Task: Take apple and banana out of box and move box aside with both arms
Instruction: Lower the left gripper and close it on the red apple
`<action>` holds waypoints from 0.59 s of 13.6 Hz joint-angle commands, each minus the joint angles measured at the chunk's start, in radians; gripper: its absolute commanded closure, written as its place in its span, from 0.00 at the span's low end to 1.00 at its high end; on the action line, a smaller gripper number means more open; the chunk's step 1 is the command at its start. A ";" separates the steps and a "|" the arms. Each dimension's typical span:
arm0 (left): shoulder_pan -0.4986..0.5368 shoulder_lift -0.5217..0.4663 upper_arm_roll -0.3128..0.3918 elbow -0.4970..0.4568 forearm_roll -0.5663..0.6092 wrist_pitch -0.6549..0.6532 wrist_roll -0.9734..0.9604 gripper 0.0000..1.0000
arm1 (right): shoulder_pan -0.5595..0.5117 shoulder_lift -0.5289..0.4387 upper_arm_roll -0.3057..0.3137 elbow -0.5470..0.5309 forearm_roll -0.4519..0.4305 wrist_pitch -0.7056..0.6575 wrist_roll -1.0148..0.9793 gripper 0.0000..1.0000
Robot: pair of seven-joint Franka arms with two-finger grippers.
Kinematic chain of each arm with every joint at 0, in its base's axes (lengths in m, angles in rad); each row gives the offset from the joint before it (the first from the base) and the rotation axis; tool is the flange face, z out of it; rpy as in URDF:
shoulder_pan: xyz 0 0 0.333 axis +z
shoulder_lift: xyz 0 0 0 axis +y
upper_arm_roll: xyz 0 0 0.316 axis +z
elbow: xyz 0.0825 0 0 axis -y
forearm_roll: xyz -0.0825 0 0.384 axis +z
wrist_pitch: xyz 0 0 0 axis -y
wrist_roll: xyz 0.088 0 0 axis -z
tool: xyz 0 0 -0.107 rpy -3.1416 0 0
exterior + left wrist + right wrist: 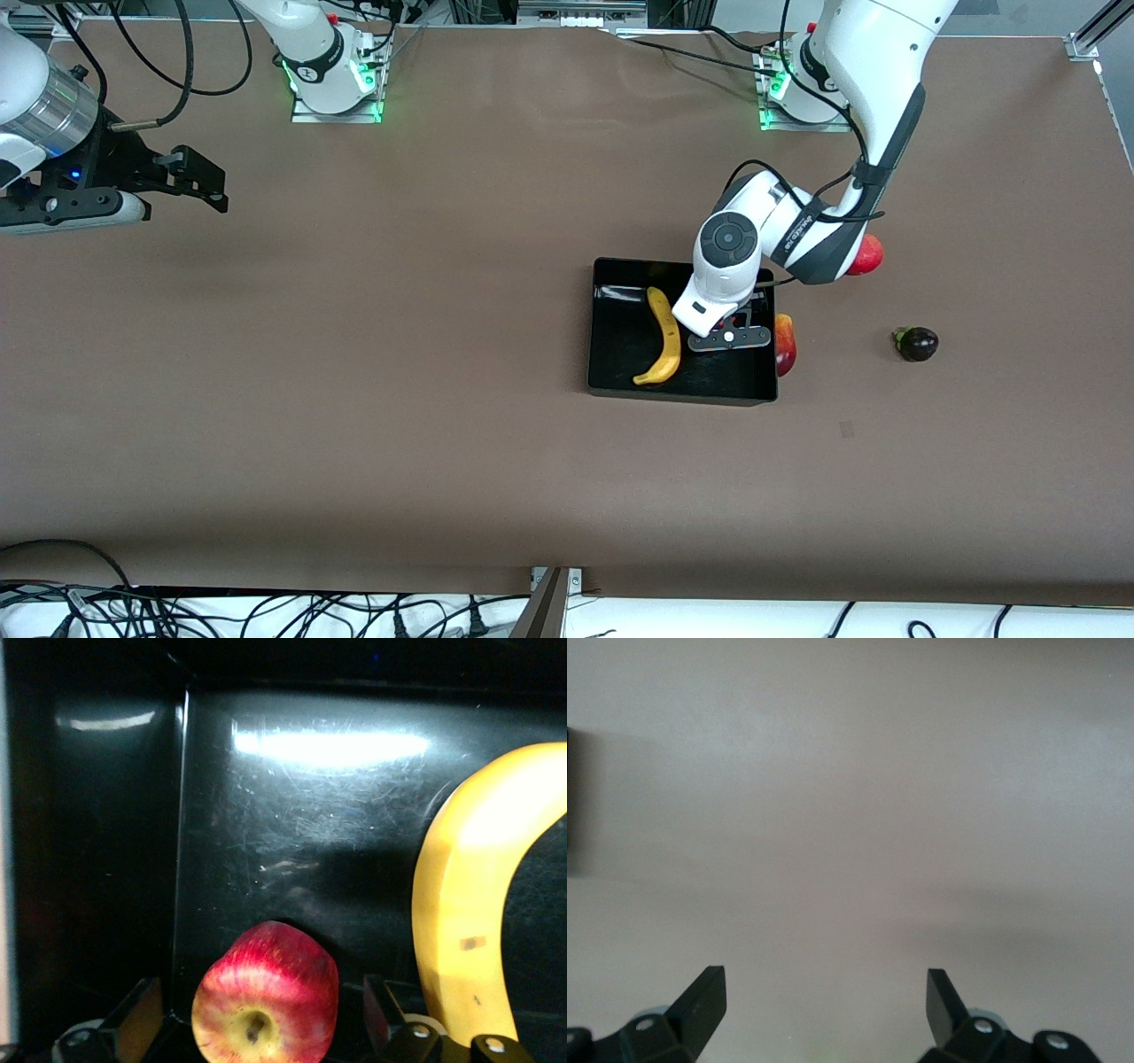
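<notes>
White left arm bent down, left gripper fingers spread around apple in bin

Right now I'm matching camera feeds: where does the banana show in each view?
Front view: banana lies in the black bin, beside the left end effector.
Left wrist view: banana curves along the picture's edge, beside the red apple.
Right wrist view: not in it.
Shared landmark: the black bin's glossy floor.

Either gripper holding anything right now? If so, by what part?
Nothing held. The left gripper is open in the black bin, fingers straddling the apple without touching. The right gripper waits open over bare table.
</notes>
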 commanded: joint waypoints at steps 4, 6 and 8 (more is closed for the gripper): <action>0.002 0.021 -0.001 -0.005 0.029 0.039 -0.018 0.83 | -0.006 0.005 0.003 0.014 -0.001 -0.001 -0.017 0.00; 0.005 -0.011 0.000 0.009 0.029 -0.016 -0.007 0.85 | -0.006 0.005 0.002 0.014 -0.001 -0.001 -0.017 0.00; 0.010 -0.040 -0.001 0.073 0.003 -0.120 -0.009 0.86 | -0.006 0.005 0.003 0.014 -0.001 -0.001 -0.019 0.00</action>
